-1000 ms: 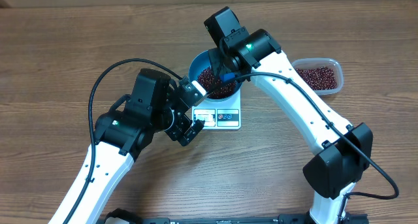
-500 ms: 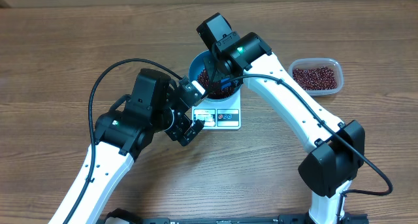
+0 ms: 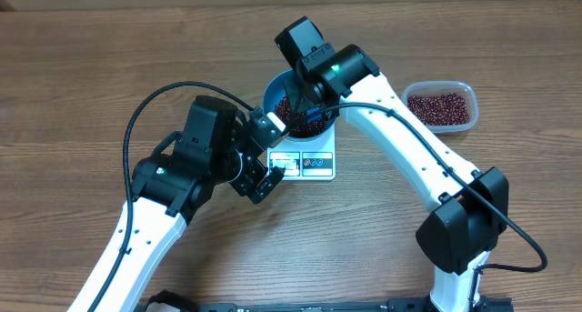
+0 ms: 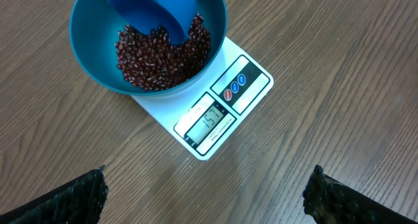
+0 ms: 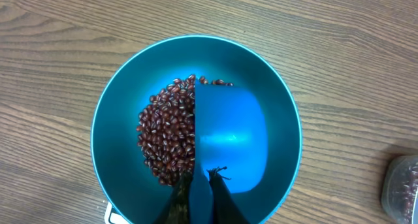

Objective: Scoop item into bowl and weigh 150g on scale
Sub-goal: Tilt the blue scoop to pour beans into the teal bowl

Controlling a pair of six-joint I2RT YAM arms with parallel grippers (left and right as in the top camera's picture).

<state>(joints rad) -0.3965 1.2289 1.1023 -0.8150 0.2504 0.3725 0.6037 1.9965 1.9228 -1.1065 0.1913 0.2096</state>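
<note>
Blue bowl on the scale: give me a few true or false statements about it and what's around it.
The bowl sits on the scale. True.
The bowl is empty. False: it holds beans and a scoop.
The left fingers grip the bowl's rim. False: they stand open, holding nothing, apart from the bowl.
The right fingers are shut on the scoop's handle. True.
The tub touches the scale. False: it stands apart from it.
</note>
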